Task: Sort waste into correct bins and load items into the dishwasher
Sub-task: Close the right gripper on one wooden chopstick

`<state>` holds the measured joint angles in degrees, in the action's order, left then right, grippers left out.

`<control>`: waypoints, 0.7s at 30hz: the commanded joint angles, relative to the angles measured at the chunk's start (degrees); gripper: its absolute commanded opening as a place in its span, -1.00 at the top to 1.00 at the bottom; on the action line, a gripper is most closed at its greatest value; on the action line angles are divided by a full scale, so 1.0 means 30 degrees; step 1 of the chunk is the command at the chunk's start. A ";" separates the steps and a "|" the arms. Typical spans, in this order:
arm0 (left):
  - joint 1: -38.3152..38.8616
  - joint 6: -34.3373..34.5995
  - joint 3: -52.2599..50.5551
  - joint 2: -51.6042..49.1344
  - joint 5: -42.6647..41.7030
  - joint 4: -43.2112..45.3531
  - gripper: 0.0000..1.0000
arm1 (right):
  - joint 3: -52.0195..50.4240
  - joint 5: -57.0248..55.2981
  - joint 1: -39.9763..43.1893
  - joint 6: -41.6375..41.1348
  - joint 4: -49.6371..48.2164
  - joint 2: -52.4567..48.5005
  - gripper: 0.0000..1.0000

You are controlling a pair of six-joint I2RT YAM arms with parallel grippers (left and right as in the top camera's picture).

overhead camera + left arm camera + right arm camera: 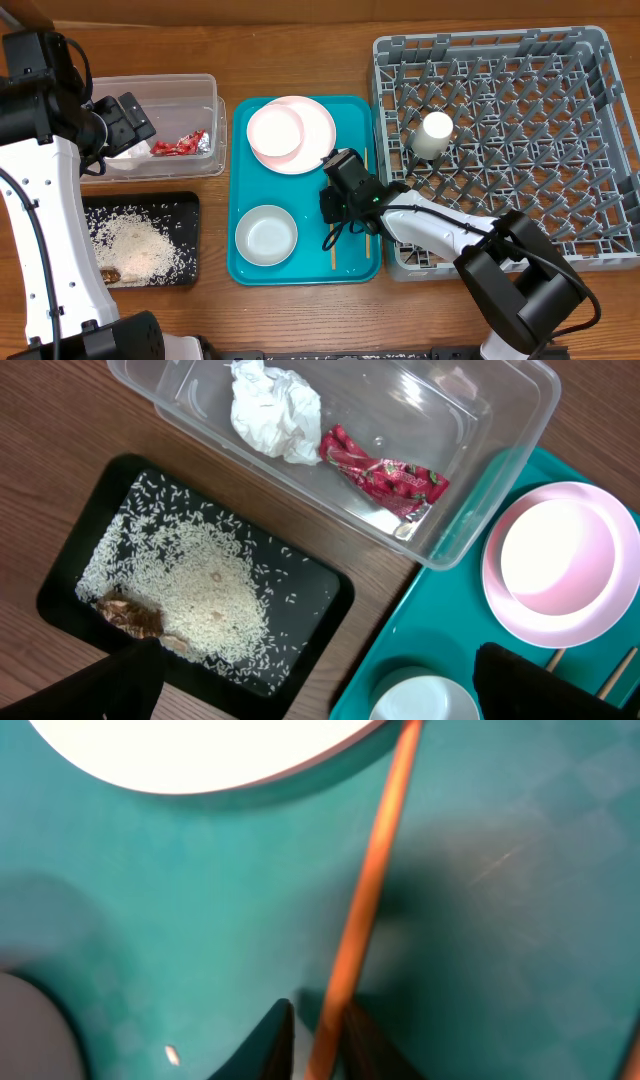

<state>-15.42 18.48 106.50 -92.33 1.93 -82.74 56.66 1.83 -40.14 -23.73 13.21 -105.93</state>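
Observation:
My right gripper (336, 205) reaches down onto the teal tray (243, 180). In the right wrist view its two fingertips (318, 1042) sit loosely on either side of a wooden chopstick (366, 910) that still lies low on the tray. A second chopstick (366, 168) lies at the tray's right edge. On the tray are a pink plate (318, 128) with a small white dish (274, 131) on it, and a pale bowl (266, 234). A white cup (433, 134) stands in the grey dish rack (560, 150). My left gripper (325, 695) hangs open and empty above the bins.
The clear tub (485, 510) holds a crumpled napkin (272, 412) and a red wrapper (385, 475). The black tray (325, 605) in front of it holds scattered rice (210, 595) and a brown scrap (130, 615). Both bins sit left of the teal tray.

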 commanded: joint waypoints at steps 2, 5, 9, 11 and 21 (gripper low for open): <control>-0.0102 0.0277 0.0000 -0.0095 -0.0138 0.0022 -1.00 | -0.0095 0.1661 -0.0044 -0.0685 -0.0539 -0.0197 0.66; -0.0102 0.0277 0.0000 -0.0095 -0.0138 0.0022 -1.00 | -0.0102 0.1953 -0.0044 -0.0670 -0.0058 -0.0197 0.66; -0.0102 0.0277 0.0000 -0.0095 -0.0138 0.0022 -0.99 | -0.0109 0.1916 -0.0022 -0.0670 0.0277 -0.0197 0.65; -0.0102 0.0277 0.0000 -0.0095 -0.0138 0.0022 -0.99 | -0.0117 0.1792 -0.0022 -0.0670 0.0357 -0.0197 0.74; -0.0102 0.0277 0.0000 -0.0095 -0.0138 0.0022 -1.00 | -0.0117 -0.2047 -0.0044 -0.2113 0.0707 -0.0197 0.84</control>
<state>-15.44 18.48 106.50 -92.31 1.93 -82.72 56.60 2.70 -40.23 -27.11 14.63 -105.95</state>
